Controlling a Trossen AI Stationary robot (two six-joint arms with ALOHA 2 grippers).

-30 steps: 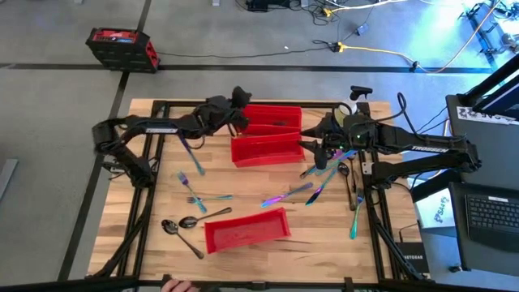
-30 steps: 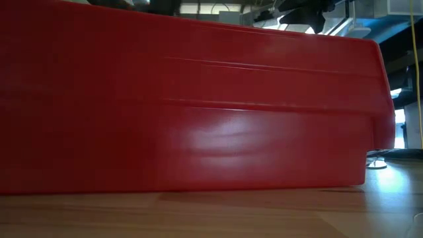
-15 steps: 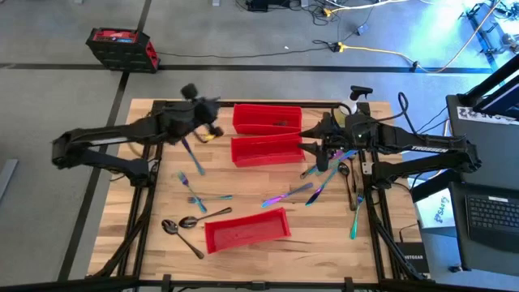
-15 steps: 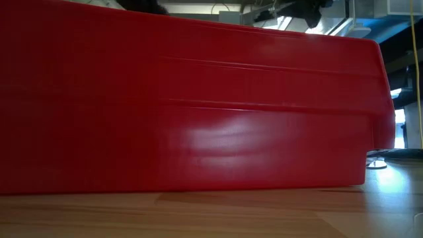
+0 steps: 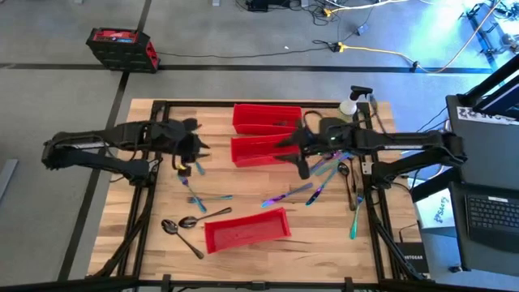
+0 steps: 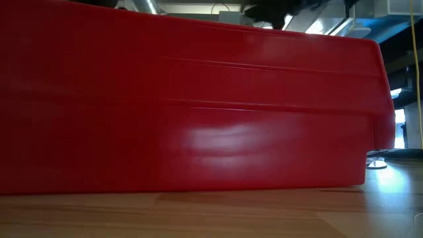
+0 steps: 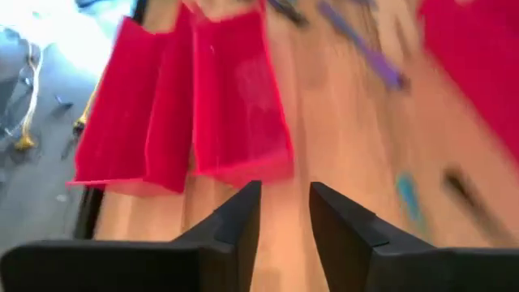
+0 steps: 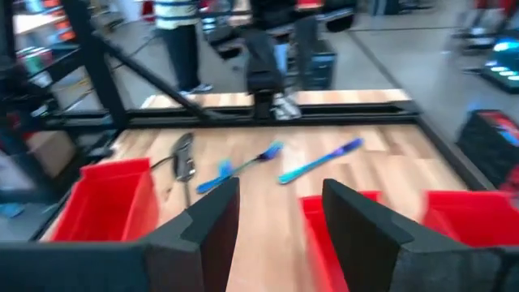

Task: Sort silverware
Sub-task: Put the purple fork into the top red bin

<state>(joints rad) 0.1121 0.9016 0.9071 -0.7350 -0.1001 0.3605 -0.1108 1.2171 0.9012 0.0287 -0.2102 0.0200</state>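
Note:
Iridescent and bronze silverware lies flat on the wooden table: forks (image 5: 193, 195) and spoons (image 5: 180, 224) near the left, several pieces (image 5: 318, 180) right of centre, one (image 5: 356, 214) by the right edge. My left gripper (image 5: 191, 151) hovers open over the table's left part, just left of the red bins; its wrist view (image 7: 284, 217) shows bare wood between the fingers. My right gripper (image 5: 297, 156) is open at the right end of the middle bin (image 5: 261, 149), empty in its wrist view (image 8: 280, 215), where blue pieces (image 8: 320, 161) lie ahead.
Two red bins stand side by side at the far centre (image 5: 266, 118), a third (image 5: 247, 229) lies near the near edge and fills the low view (image 6: 198, 112). A spray bottle (image 5: 349, 104) stands at the far right. A person (image 8: 174, 36) stands beyond the table's left edge.
My left gripper has left the far red bin, swung toward the table's left edge, then come toward the near edge, and now hovers by the silverware on the left. My right gripper has moved toward the table's left, to the middle bin's right end.

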